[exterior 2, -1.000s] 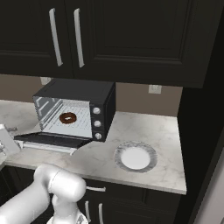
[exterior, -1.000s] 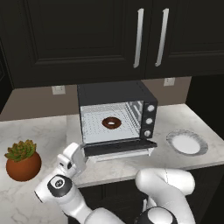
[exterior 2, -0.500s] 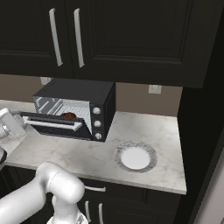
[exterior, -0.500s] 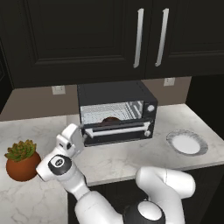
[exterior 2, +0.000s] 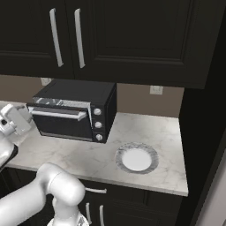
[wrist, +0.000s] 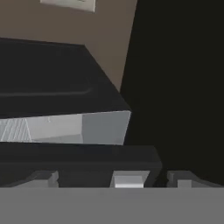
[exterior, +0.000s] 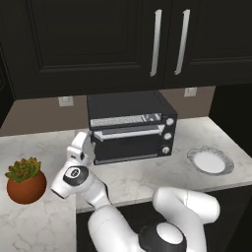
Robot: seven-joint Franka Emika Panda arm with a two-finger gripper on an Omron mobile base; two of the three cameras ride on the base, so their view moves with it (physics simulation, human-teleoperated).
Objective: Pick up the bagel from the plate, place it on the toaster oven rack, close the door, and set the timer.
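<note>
The claw (exterior: 86,145) stands wide and empty, at the door's (exterior: 129,144) left end beside the handle (exterior: 129,132). The door is nearly shut, a slit open at its top. The bagel is hidden. The bare plate (exterior: 210,161) lies well right of the claw.

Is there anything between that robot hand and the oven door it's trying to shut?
Nothing visible. The gripper sits open at the left end of the door, which is nearly upright with a narrow gap still showing at its top. The knobs it needs next also look unobstructed.
</note>
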